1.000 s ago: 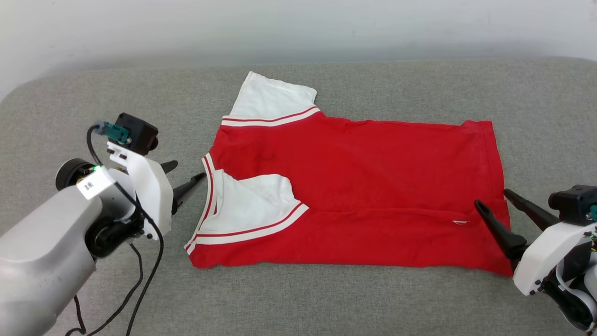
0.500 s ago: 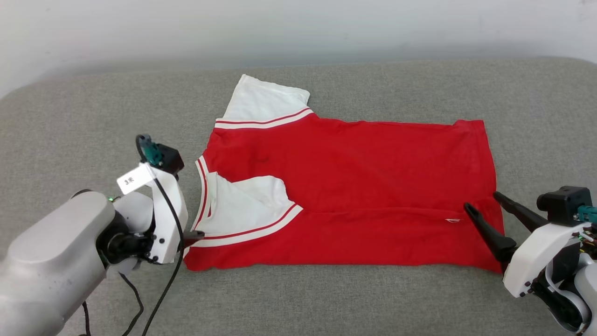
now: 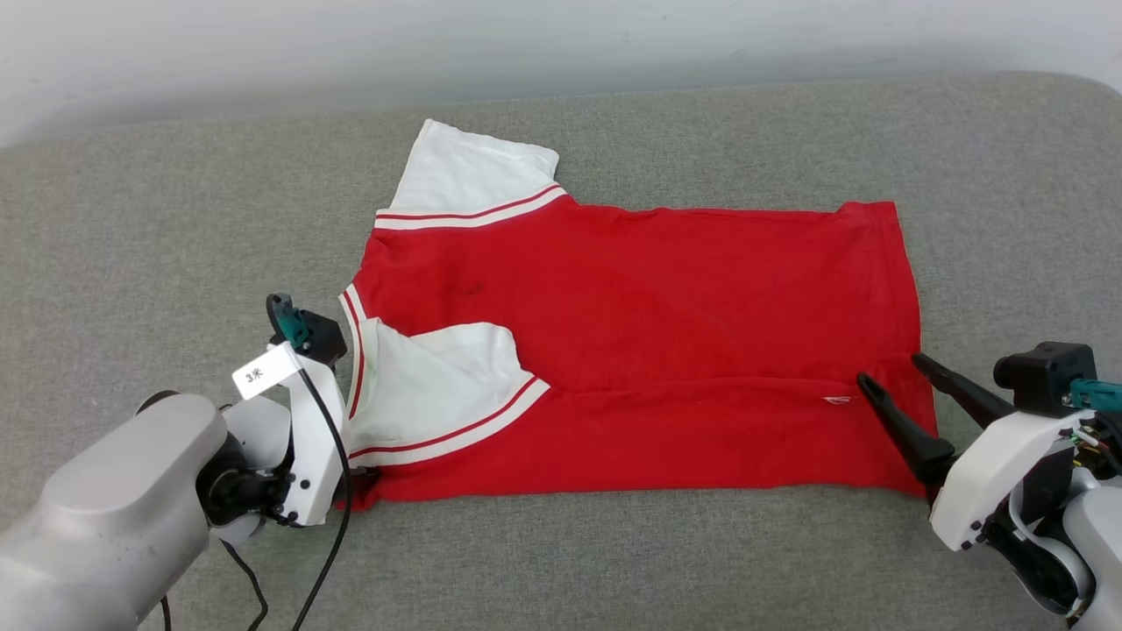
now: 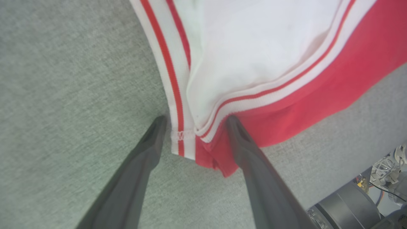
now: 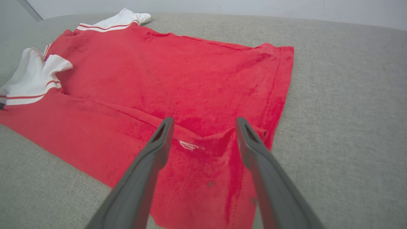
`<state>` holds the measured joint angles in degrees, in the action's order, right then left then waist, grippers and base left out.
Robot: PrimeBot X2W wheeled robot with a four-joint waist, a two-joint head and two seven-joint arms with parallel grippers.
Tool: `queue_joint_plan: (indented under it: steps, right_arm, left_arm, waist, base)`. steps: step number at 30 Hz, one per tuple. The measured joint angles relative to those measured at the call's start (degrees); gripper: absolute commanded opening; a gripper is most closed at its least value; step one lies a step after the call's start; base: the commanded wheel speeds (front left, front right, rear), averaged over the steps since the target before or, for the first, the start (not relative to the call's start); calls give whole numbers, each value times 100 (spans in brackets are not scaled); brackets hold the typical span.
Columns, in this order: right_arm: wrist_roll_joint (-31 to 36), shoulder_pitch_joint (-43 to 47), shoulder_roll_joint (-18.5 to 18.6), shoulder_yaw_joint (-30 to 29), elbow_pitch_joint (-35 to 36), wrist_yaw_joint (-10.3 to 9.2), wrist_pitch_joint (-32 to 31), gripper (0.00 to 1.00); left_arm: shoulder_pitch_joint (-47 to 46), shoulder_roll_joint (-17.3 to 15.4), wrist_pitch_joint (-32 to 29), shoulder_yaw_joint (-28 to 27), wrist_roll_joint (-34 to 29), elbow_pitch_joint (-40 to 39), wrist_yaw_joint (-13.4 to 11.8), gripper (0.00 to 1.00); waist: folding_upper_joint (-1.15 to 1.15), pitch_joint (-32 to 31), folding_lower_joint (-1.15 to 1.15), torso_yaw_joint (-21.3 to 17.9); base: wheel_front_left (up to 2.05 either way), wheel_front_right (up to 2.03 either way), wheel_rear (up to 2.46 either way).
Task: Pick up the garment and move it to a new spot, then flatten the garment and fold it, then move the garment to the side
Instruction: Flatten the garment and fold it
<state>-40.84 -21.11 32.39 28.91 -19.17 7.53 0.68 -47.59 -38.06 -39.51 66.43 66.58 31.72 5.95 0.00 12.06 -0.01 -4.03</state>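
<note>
The garment [image 3: 666, 324] lies spread on a grey cushion, plain red side up, so its print is hidden. One white sleeve [image 3: 469, 171] points to the far side. The other sleeve [image 3: 429, 377] is folded onto the body, and the near edge is folded over. My left gripper [image 3: 366, 478] is at the near left corner. In the left wrist view it [image 4: 195, 120] is open, its fingers straddling the striped collar end and the red corner [image 4: 210, 156]. My right gripper [image 3: 890, 375] is open over the near right hem corner, also seen from its wrist [image 5: 205, 121] above the garment [image 5: 175, 73].
The grey fabric cushion [image 3: 614, 561] stretches well past the garment on every side. A pale wall [image 3: 561, 44] runs along its far edge. A black cable [image 3: 326, 543] hangs from my left wrist near the cushion's front.
My left gripper has swung from beside the collar down to the garment's near left corner. The head camera has shifted a little. The right gripper stays over the hem corner.
</note>
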Motion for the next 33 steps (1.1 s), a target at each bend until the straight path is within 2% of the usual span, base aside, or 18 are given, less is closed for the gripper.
queue_joint_plan:
  steps: [1,2,3,4,12,18,21,26,33]
  right_arm:
    - [0,-4,2,-1,-4,0,5,100]
    - [0,-4,12,-2,-3,0,5,100]
    - [2,-7,30,-11,-1,0,12,100]
    - [8,-13,54,-27,9,0,27,100]
    - [123,-172,535,-294,218,0,-297,100]
    - [-129,-196,1133,-202,626,0,-1701,100]
    - [-334,-174,1313,-216,790,-1,-2453,100]
    - [-432,-92,1279,-304,780,0,-3165,100]
    - [-294,-32,798,-298,246,-1,-3398,100]
  left_arm:
    - [14,14,58,2,1,33,21,100]
    - [21,34,121,7,3,56,47,71]
    - [34,44,204,11,-4,75,64,26]
    - [47,57,299,20,-37,88,80,0]
    - [65,45,1022,101,-315,-151,130,0]
    - [28,-115,1391,21,-387,-573,137,0]
    - [7,-190,1462,11,-447,-757,129,0]
    - [-50,-237,1528,-10,-493,-969,86,0]
    - [-126,-230,1558,-8,-625,-1172,-18,0]
  waist:
    - [0,3,0,-2]
    - [0,0,0,-1]
    - [0,-8,0,4]
    - [0,-23,0,11]
    - [0,-210,1,123]
    - [0,-271,1,224]
    - [0,-253,1,249]
    - [0,-172,1,286]
    - [0,18,1,350]
  base:
    - [0,0,0]
    - [0,0,0]
    - [0,0,0]
    - [0,0,0]
    - [0,0,0]
    - [0,0,0]
    - [0,0,0]
    - [0,0,0]
    - [0,0,0]
